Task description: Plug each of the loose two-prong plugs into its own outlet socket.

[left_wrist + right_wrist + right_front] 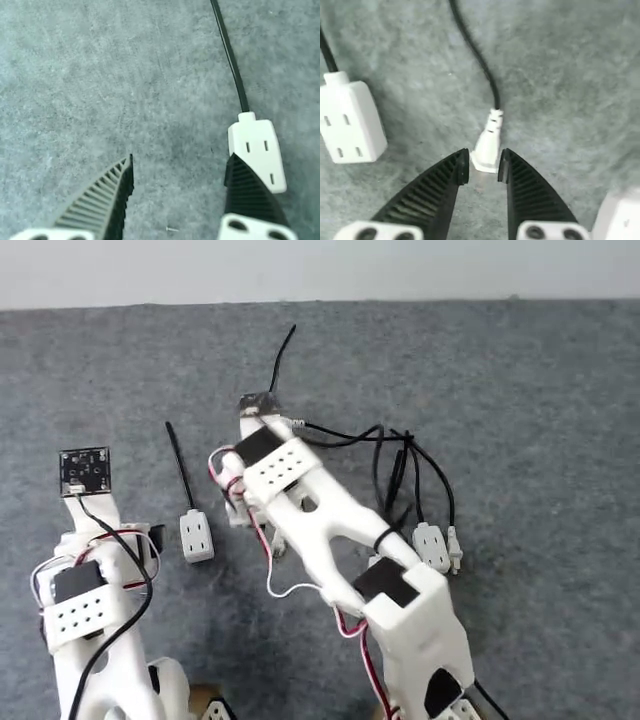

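A white two-prong plug on a black cord lies on the grey carpet, and my right gripper is part open just above it, so the plug shows between the fingers. A white outlet socket lies just beside it. From above, this socket sits between the two arms, with the right gripper to its right. My left gripper stands open over bare carpet, with one finger overlapping the edge of that same socket. A second socket lies to the right of the right arm, with a small white plug beside it.
Black cords loop and tangle behind the right arm. The first socket's cord runs straight back. A white block shows close to the right gripper. Open carpet stretches to the far wall.
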Tool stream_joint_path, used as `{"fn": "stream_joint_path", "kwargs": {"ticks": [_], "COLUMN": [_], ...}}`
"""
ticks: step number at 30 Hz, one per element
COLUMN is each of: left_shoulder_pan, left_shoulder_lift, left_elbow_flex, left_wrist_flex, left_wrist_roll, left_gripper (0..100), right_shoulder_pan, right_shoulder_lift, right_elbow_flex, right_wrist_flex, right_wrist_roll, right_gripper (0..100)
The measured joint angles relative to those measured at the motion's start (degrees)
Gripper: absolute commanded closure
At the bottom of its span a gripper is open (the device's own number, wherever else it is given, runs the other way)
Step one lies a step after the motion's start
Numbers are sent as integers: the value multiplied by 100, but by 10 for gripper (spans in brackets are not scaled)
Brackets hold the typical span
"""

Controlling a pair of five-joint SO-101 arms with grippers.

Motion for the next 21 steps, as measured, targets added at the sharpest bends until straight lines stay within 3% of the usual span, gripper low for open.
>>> {"fn": "stream_joint_path", "kwargs": {"ticks": [21], "left_shoulder_pan": [0], "left_shoulder_lift": [-18], "left_elbow_flex": [0], "left_wrist_flex": [-9], "left_wrist_roll": [0], "left_gripper": [724], "right_shoulder_pan": [-123], "right_shoulder_lift": [870], "right_elbow_flex": [-141], "right_wrist_flex": [0], "right_wrist_roll": [0], "right_gripper": [875]}}
